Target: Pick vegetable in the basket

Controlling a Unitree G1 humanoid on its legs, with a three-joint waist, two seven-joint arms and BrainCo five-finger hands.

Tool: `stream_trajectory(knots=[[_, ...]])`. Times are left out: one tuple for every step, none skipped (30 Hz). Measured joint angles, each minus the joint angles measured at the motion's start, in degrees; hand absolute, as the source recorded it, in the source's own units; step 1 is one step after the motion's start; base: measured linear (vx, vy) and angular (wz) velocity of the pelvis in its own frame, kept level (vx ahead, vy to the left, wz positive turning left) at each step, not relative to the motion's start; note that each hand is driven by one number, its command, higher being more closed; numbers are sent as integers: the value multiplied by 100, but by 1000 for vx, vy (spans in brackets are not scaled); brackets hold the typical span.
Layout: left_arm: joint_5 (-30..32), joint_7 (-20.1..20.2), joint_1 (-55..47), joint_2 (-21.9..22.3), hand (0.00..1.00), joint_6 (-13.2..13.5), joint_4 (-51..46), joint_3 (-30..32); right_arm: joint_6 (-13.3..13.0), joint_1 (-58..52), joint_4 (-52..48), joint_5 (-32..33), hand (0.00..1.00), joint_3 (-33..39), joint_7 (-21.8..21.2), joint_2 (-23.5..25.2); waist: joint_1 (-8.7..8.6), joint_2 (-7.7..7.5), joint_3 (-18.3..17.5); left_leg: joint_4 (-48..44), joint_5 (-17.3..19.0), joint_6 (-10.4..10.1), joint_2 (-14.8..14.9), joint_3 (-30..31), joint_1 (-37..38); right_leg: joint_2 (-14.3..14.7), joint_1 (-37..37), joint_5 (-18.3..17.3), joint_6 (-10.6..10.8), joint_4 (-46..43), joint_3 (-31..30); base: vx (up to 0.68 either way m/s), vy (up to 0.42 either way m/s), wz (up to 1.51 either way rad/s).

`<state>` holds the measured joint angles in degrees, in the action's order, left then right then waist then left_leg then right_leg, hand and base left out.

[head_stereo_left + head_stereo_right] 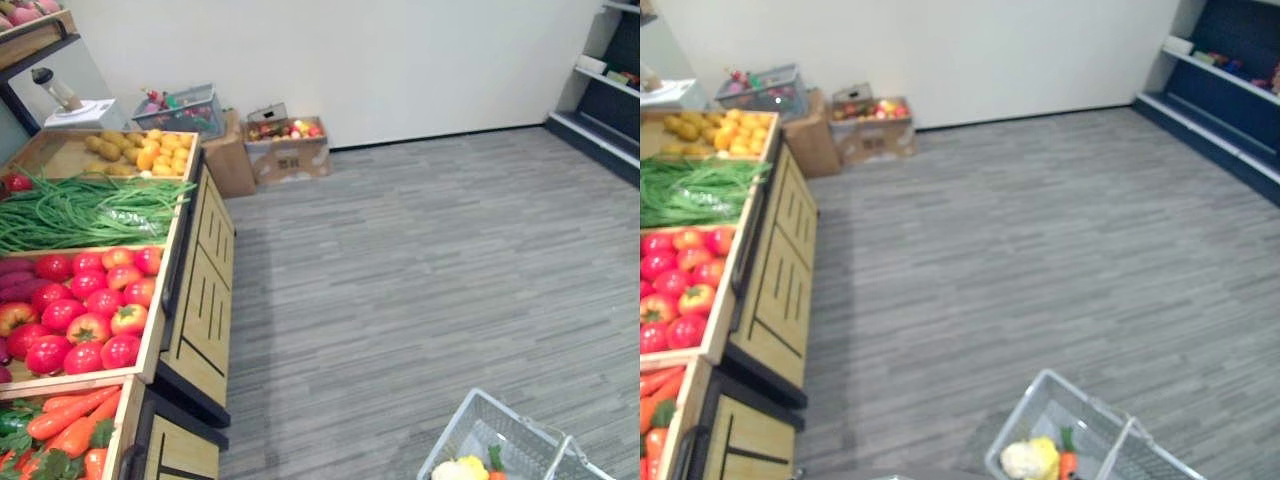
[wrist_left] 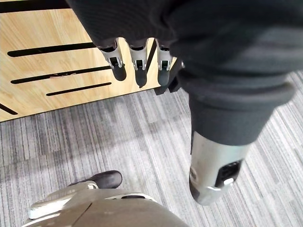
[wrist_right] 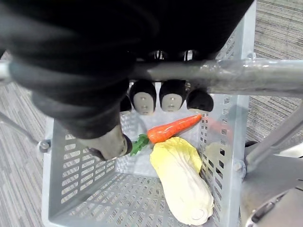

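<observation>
A grey plastic basket [image 3: 52, 156] hangs from my right hand [image 3: 151, 97], whose fingers are curled round its metal handle [image 3: 227, 75]. Inside lie a carrot [image 3: 173, 128] and a pale yellow cabbage [image 3: 182, 179]. In the eye views the basket [image 1: 470, 425] is at the bottom right, over grey carpet. My left hand [image 2: 137, 61] hangs with relaxed fingers beside the wooden front of the produce stand [image 2: 52, 61] and holds nothing. The stand [image 1: 205, 290] on the left carries tomatoes [image 1: 90, 305], green beans [image 1: 90, 210], carrots [image 1: 70, 420] and yellow produce [image 1: 140, 150].
Cardboard boxes [image 1: 285, 150] and a clear crate [image 1: 180, 110] of produce stand against the far wall. A scale [image 1: 75, 105] sits behind the stand. Dark blue shelves [image 1: 600, 100] line the right side. Grey carpet [image 1: 420, 260] spreads between the stand and the shelves.
</observation>
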<state>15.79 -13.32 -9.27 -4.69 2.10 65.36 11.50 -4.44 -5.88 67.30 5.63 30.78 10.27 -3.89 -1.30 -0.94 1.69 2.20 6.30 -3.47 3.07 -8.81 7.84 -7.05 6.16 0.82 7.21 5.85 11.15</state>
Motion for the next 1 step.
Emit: stream_trajectory(knots=[[-3, 8, 2, -2, 0, 12, 13, -7, 0, 4, 0, 0, 100, -36, -36, 7, 0, 0, 0, 3, 7, -7, 6, -15, 19, 9, 5, 0, 0, 2, -27, 0, -9, -8]])
